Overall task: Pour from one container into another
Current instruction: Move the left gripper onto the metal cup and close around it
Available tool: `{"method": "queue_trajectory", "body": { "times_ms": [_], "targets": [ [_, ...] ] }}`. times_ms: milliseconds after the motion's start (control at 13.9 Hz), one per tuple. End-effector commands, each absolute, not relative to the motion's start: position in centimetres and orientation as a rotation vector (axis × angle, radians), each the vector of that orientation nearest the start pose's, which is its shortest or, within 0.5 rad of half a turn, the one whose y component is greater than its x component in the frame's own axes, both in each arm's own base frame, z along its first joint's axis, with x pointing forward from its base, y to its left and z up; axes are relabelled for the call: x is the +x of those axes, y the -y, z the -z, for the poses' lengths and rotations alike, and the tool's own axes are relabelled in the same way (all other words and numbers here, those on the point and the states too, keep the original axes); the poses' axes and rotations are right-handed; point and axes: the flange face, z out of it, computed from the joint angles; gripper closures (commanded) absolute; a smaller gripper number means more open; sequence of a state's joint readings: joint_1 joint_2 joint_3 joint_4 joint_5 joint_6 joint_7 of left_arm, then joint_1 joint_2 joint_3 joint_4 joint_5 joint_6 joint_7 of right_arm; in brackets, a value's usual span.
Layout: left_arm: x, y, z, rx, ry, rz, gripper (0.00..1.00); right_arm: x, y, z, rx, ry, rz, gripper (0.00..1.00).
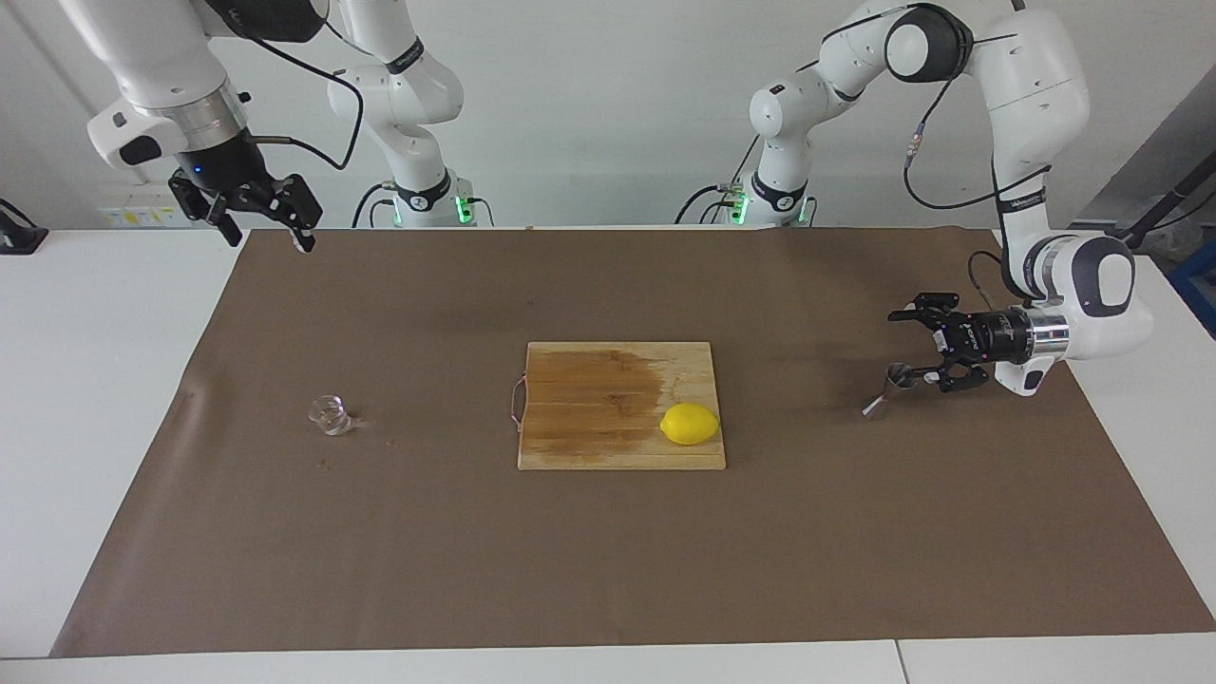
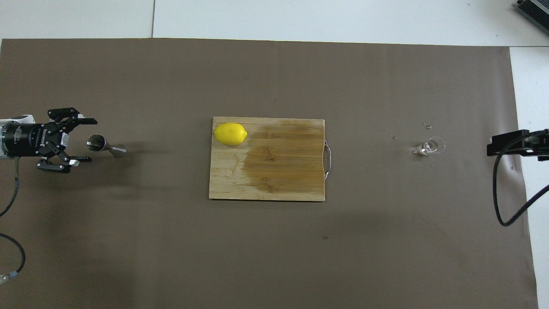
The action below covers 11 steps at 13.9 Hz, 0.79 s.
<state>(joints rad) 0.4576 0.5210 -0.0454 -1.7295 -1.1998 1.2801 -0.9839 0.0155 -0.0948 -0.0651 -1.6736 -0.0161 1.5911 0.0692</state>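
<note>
Steel jigger [image 1: 882, 391] stands upright on the tabletop [image 1: 855, 551] at the left arm's end, just off your left end effector [image 1: 920, 350], fingers spread. You're still at the pickup: close in and grip. Cup [image 1: 330, 414] sits well apart; right end effector [image 1: 256, 217] waits, raised, spread.

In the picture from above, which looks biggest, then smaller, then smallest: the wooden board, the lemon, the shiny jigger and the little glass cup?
1. Wooden board, by far the biggest.
2. Lemon.
3. Jigger and glass cup: these two look about alike, so I won't rank them. The jigger appears longer, the cup rounder.
</note>
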Motion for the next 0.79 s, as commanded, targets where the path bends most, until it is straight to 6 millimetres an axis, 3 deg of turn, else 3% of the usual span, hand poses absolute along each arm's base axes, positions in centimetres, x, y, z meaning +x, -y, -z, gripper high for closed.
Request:
{"method": "queue_trajectory", "body": {
  "times_ms": [0, 289, 722],
  "targets": [
    [59.3, -15.0, -30.5, 1.140, -1.328, 1.338, 0.00, 51.8, 3.0, -63.0, -3.121, -0.170, 0.021, 0.00],
    [60.0, -16.4, -28.9, 1.140, -1.248, 1.281, 0.00, 51.8, 3.0, -63.0, -3.121, -0.170, 0.021, 0.00],
    [60.0, -16.4, -26.1, 1.149, -1.206, 1.244, 0.00, 51.9, 3.0, -63.0, -3.121, -0.170, 0.023, 0.00]
  ]
}}
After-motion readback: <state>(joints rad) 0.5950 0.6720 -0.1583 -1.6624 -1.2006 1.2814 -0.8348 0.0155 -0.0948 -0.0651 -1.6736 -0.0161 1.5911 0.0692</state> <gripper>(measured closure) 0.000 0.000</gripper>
